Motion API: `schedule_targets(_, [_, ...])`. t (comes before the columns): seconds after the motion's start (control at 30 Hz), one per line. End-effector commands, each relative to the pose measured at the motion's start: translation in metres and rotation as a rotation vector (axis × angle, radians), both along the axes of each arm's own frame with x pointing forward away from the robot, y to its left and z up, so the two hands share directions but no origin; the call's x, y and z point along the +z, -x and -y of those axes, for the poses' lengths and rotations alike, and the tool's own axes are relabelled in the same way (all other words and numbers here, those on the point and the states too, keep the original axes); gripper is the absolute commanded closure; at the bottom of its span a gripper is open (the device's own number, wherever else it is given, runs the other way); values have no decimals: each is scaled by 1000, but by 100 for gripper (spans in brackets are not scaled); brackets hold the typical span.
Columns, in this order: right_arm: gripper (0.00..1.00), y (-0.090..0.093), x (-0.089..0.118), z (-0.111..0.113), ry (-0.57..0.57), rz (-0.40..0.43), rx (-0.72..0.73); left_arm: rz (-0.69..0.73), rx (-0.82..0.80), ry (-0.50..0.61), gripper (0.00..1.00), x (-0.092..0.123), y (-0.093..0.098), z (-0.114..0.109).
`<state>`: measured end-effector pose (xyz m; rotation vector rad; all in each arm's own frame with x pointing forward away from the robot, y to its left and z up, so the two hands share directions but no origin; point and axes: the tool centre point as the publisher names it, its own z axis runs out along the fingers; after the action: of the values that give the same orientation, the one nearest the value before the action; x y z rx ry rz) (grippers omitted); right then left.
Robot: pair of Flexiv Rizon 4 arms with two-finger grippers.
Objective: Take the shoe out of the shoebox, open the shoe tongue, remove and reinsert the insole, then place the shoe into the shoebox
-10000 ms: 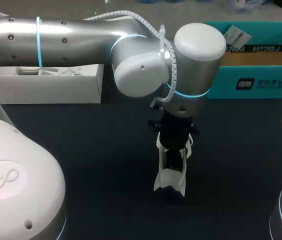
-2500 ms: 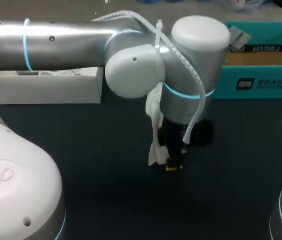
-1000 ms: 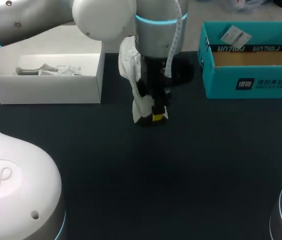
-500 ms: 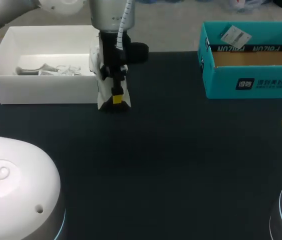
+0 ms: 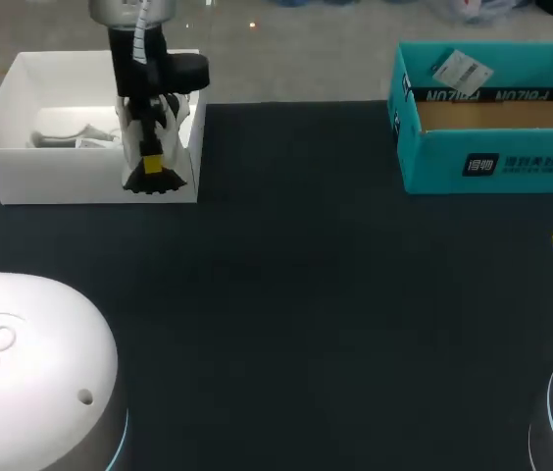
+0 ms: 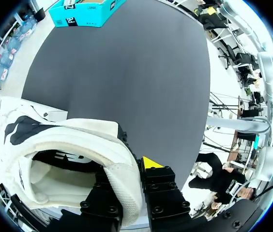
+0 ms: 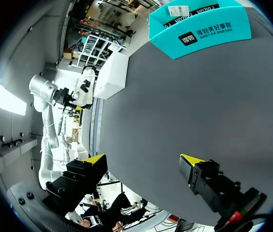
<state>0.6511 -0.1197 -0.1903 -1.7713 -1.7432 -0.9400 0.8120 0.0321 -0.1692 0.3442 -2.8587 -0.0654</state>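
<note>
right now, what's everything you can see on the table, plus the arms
table: 1, dark, under everything
white box: 1, white, open, far left of the table
paper stuffing: some, pale grey, inside the white box
teal box: 1, teal, open, far right of the table
tag: 1, white, on the teal box's far wall
shoe: 1, white with black, held up at the white box's right end
left fingers: 2, black with yellow tips, shut on the shoe's collar, one inside and one outside
right fingers: 2, black with yellow tips, open, holding nothing, over bare table at the right edge
</note>
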Motion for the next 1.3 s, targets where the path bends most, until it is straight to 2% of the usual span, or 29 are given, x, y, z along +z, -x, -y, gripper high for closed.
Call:
schedule_targets(0.03, [0,2,0,0,2,1,-2,-19,-27,-11,100,0,-9,-36])
schedule_targets(0.17, [0,2,0,0,2,1,-2,-28,-51,-24,100,1,-21,-56])
schedule_targets(0.4, [0,2,0,0,2,1,-2,-15,-43,-13,100,19,-42,-93])
schedule_targets(0.6, [0,2,0,0,2,1,-2,-27,-90,-2,100,29,-52,-107])
schedule_targets(0.67, [0,2,0,0,2,1,-2,-30,-58,-8,100,32,-58,-113])
schedule_targets(1.3, [0,2,0,0,2,1,-2,-32,-35,-5,100,33,-60,-114])
